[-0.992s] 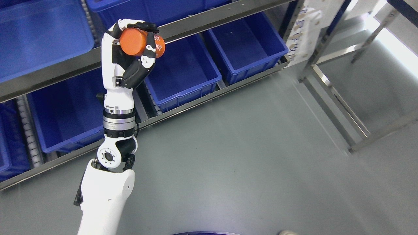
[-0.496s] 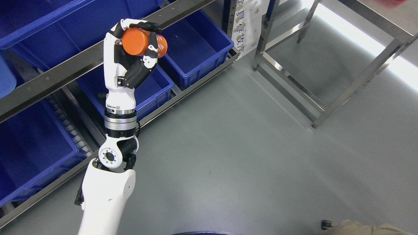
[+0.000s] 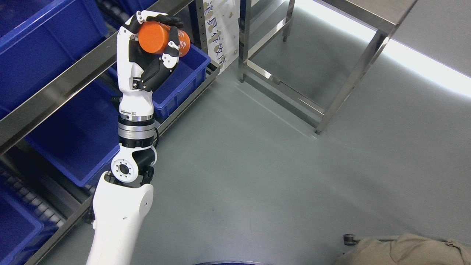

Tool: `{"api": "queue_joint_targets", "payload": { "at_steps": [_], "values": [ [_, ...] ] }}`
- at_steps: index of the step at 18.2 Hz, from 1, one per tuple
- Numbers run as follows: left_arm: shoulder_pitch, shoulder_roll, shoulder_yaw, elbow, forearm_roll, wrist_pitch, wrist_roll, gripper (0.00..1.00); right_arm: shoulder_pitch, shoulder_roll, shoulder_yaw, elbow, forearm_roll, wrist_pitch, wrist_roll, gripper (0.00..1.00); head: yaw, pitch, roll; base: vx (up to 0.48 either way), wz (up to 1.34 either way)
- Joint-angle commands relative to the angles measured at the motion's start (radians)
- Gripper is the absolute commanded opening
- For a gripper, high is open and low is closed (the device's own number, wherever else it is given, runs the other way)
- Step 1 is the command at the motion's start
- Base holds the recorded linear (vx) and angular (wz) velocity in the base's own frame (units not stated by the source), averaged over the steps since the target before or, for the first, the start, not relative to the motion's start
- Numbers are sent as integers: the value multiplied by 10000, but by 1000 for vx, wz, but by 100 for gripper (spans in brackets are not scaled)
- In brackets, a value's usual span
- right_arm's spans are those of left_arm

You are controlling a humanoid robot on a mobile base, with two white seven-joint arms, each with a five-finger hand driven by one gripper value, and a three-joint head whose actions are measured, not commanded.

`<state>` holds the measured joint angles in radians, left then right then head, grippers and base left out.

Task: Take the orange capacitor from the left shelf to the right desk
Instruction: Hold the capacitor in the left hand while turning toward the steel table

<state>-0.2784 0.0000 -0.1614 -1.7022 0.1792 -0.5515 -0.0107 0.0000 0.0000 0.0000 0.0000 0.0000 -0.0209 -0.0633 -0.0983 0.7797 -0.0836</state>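
Head view, 1 frame logged. 1 robot arm in shot, entering from lower left, forearm raised near vertical. Left hand curled around 1 orange capacitor, thumb across the front of the can, other fingers hooked over its top. Capacitor lying roughly on its side in the grip, flat orange end face turned toward the camera, white print partly visible on the far side, too covered to read. Capacitor held in the air in front of the shelf, above the corner of 1 blue bin, touching nothing except the hand. Right arm out of shot.

Blue bins counted: at least 4 visible, 1 on the upper tier at top left, 1 behind the hand, 1 behind the forearm on the lower tier, 1 cut off at bottom left. 1 white label sheet hanging on the shelf end post, characters blurred. 1 steel desk frame at upper right, 3 legs in view, tabletop mostly cropped. Grey floor across the middle. 1 patch of tan fabric at bottom right edge, nature not determinable.
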Motion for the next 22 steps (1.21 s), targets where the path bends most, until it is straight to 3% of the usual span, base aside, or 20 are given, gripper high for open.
{"api": "queue_joint_targets", "payload": {
  "at_steps": [1,19,22],
  "values": [
    [-238,175,3,87,2,8,-1,1,31,-175,-169,-175,31,-5,4,100,0,0,0,156,-382],
    [-1203,175,-119,700,125,8,-1,1,31,-175,-169,-175,31,-5,4,100,0,0,0,191,-221],
    [-1648,175,-364,1038,186,450,-1,1,31,-175,-169,-175,31,-5,4,100,0,0,0,253,-150]
  ]
}}
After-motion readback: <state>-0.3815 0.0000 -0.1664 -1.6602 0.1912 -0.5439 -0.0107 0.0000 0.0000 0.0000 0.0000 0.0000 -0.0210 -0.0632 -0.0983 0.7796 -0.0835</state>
